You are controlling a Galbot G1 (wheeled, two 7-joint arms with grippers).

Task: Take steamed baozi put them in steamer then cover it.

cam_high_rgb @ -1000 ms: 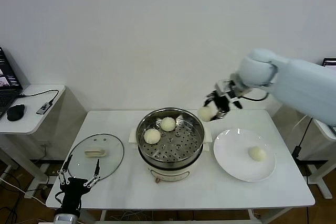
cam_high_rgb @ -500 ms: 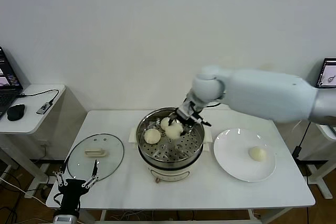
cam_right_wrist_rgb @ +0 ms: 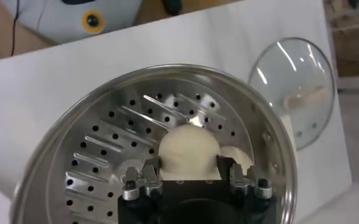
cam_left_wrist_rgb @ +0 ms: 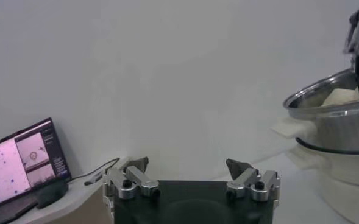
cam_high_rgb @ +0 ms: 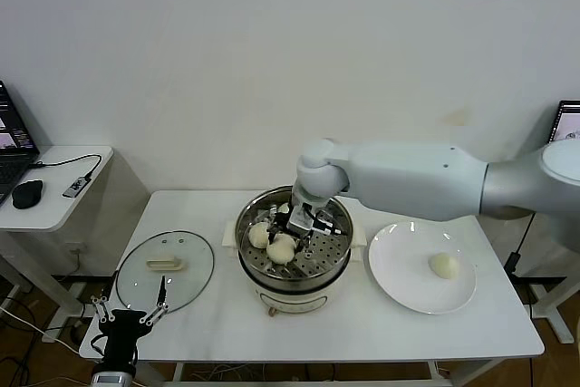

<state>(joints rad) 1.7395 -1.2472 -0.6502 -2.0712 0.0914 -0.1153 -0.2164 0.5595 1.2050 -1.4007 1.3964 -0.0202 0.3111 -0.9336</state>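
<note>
**Third bun lowered into the basket, grip not yet released**

Item 1, right gripper point(cam_high_rgb: 292, 237): you have brought it from above the plate side, across the rim and down inside the steamer point(cam_high_rgb: 337, 258). Its fingers are drawn in close on a steamed baozi point(cam_right_wrist_rgb: 188, 149), which the right wrist view shows seated between them over the perforated floor. Whether the bun's underside rests on the metal, you cannot tell.

Item 2, buns already in the basket: two a second ago; now one point(cam_high_rgb: 260, 235) shows just beside the held bun, the other is mostly hidden behind the arm.

Item 3, last baozi point(cam_high_rgb: 443, 265): alone on the white plate point(cam_high_rgb: 399, 278), to the right of the steamer, unmoved.

Item 4, cover point(cam_high_rgb: 165, 268): lying flat on the table point(cam_high_rgb: 227, 324), left of the steamer, handle up, unmoved.

Item 5, left gripper point(cam_left_wrist_rgb: 191, 176): parked well above the table's near left corner, fingers spread wide, holding nothing.

Assessment: your third placement looks all but complete. Release here, then one more fetch from the plate, then the lid.
</note>
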